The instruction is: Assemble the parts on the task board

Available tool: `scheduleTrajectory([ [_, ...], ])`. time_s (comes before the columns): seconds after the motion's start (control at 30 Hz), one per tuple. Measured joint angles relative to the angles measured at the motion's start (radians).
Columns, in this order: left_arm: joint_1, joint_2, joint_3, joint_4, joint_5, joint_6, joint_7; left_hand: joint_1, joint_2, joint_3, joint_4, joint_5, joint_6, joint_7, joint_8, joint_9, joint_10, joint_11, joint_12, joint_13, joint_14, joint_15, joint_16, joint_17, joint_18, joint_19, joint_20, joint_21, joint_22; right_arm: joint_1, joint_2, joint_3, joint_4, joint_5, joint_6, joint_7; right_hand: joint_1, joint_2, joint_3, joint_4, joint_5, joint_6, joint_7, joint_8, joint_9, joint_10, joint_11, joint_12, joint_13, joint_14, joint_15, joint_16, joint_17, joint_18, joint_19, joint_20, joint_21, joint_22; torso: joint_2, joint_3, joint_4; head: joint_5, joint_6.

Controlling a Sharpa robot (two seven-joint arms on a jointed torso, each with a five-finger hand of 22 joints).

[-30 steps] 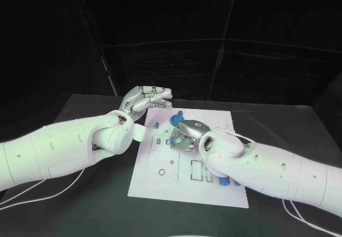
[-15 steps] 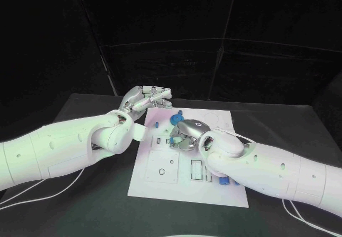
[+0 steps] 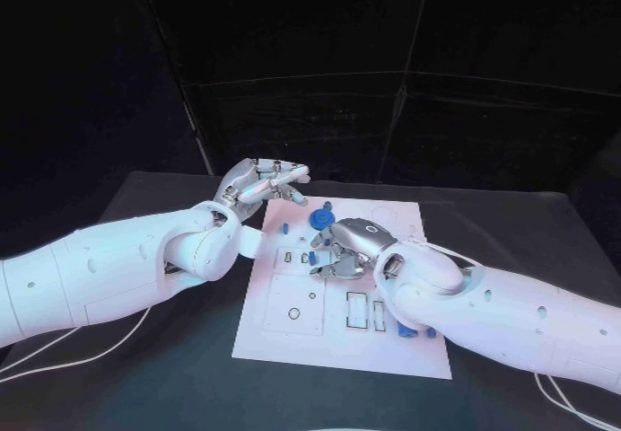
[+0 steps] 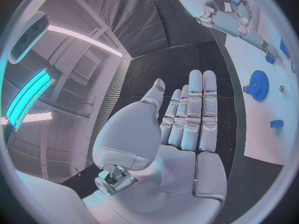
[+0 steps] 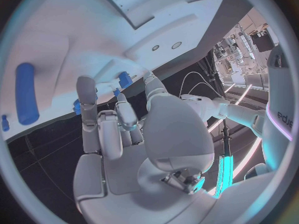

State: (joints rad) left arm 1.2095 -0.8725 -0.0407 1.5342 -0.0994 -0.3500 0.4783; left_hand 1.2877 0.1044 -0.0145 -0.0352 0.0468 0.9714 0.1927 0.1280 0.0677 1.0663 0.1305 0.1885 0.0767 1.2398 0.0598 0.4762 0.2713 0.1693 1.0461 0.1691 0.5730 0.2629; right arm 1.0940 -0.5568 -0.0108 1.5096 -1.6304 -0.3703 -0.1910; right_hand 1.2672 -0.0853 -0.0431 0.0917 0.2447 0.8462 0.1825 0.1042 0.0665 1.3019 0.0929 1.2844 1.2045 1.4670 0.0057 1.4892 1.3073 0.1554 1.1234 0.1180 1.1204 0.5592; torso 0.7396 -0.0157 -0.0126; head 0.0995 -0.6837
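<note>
hidden: right hand [image 3: 343,249] sits on top of the task board [image 3: 389,337] middle, whatever's under its curled fingers can't be made out, so can't tell if it grips anything | left hand [image 3: 263,183] just off board's far-left corner, flat, holding nothing | blue gear [image 3: 321,216] on board between both hands | blue parts [image 3: 409,330] by board's right edge

White task board [image 3: 292,314] on black table [image 3: 129,377]

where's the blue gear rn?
Head view: the blue gear sits on the far end of the board, between the left hand and the right hand.
</note>
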Motion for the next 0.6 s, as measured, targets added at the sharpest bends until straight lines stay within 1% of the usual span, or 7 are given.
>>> scheduleTrajectory([
  [0.17,0.000,-0.003,0.000,-0.011,-0.050,0.000,-0.040,-0.001,0.001,-0.002,0.002,0.004,0.038,-0.028,0.000,0.001,0.119,-0.042,0.028,0.019,0.191,-0.054,0.153,0.124,0.000,0.122,-0.055,0.146,0.080,0.011,-0.079,0.000,0.064,0.041,-0.023,0.124,0.025,0.017,-0.033,0.033,-0.061,-0.008,0.006,0.000,0.003,-0.062,0.007,-0.047,-0.059,0.002,0.009,-0.037,-0.002,0.016,-0.064,0.006,-0.058,-0.095,-0.005,-0.0009,-0.0016,0.005,-0.001],
  [0.23,0.000,-0.007,0.000,-0.016,-0.080,0.000,-0.065,-0.008,-0.006,-0.003,0.003,0.004,0.064,-0.047,0.012,0.006,0.173,-0.061,0.061,0.039,0.219,-0.071,0.357,0.356,0.000,0.160,-0.071,0.219,0.140,0.020,-0.108,0.000,0.086,0.061,-0.030,0.163,0.032,0.024,-0.040,0.040,-0.064,-0.011,0.003,0.003,0.003,-0.082,0.008,-0.062,-0.079,0.002,0.009,-0.048,-0.015,0.016,-0.077,0.007,-0.072,-0.117,-0.008,-0.0009,-0.0033,0.007,-0.001],
  [0.3,0.000,-0.012,0.000,-0.020,-0.120,0.003,-0.102,-0.019,-0.012,-0.011,0.011,0.004,0.082,-0.065,0.024,0.012,0.215,-0.080,0.103,0.069,0.225,-0.082,0.579,0.616,-0.001,0.214,-0.087,0.346,0.288,0.032,-0.147,0.000,0.116,0.094,-0.035,0.202,0.046,0.028,-0.041,0.041,-0.064,-0.011,0.003,0.008,0.004,-0.089,0.007,-0.067,-0.089,0.002,0.009,-0.049,-0.023,0.016,-0.078,0.007,-0.075,-0.123,-0.010,-0.0009,-0.0050,0.008,0.000],
  [0.37,0.000,-0.019,0.000,-0.020,-0.162,0.011,-0.143,-0.031,-0.013,-0.022,0.022,0.004,0.094,-0.074,0.036,0.017,0.240,-0.095,0.165,0.120,0.226,-0.093,0.763,0.841,-0.023,0.256,-0.100,0.465,0.436,0.044,-0.182,0.000,0.137,0.131,-0.037,0.229,0.056,0.037,-0.047,0.041,-0.054,-0.011,0.003,0.015,0.004,-0.089,0.007,-0.067,-0.093,0.002,0.009,-0.055,-0.027,0.016,-0.078,0.007,-0.077,-0.125,-0.013,-0.0009,-0.0061,0.008,0.000],
  [0.47,0.005,-0.026,0.000,-0.018,-0.251,0.039,-0.225,-0.034,-0.016,-0.034,0.034,0.004,0.097,-0.077,0.054,0.028,0.241,-0.099,0.284,0.216,0.225,-0.100,0.933,1.015,-0.053,0.301,-0.109,0.608,0.631,0.067,-0.232,0.001,0.158,0.207,-0.037,0.262,0.078,0.050,-0.047,0.041,-0.033,-0.011,0.003,0.023,0.005,-0.089,0.007,-0.067,-0.094,0.002,0.009,-0.055,-0.024,0.016,-0.078,0.007,-0.079,-0.126,-0.019,-0.0008,-0.0072,0.004,0.000],
  [0.53,0.013,-0.028,0.000,-0.014,-0.329,0.065,-0.293,-0.047,-0.029,-0.053,0.044,0.004,0.107,-0.094,0.078,0.042,0.254,-0.112,0.448,0.362,0.227,-0.105,1.011,1.035,-0.054,0.321,-0.111,0.677,0.727,0.085,-0.261,0.008,0.158,0.262,-0.037,0.280,0.088,0.058,-0.051,0.037,-0.017,-0.011,0.003,0.028,0.005,-0.089,0.007,-0.065,-0.090,0.002,0.009,-0.055,-0.012,0.016,-0.078,0.007,-0.079,-0.126,-0.024,-0.0007,-0.0073,0.000,0.000],
  [0.6,0.019,-0.028,0.000,-0.009,-0.395,0.089,-0.356,-0.069,-0.029,-0.070,0.062,0.004,0.119,-0.106,0.103,0.060,0.293,-0.121,0.674,0.597,0.226,-0.114,1.045,1.037,-0.071,0.336,-0.116,0.718,0.786,0.102,-0.281,0.015,0.149,0.305,-0.037,0.291,0.088,0.059,-0.051,0.037,-0.014,-0.011,0.003,0.029,0.005,-0.089,0.007,-0.062,-0.088,0.002,0.009,-0.049,-0.007,0.016,-0.078,0.007,-0.079,-0.127,-0.029,-0.0004,-0.0074,-0.001,-0.002],
])
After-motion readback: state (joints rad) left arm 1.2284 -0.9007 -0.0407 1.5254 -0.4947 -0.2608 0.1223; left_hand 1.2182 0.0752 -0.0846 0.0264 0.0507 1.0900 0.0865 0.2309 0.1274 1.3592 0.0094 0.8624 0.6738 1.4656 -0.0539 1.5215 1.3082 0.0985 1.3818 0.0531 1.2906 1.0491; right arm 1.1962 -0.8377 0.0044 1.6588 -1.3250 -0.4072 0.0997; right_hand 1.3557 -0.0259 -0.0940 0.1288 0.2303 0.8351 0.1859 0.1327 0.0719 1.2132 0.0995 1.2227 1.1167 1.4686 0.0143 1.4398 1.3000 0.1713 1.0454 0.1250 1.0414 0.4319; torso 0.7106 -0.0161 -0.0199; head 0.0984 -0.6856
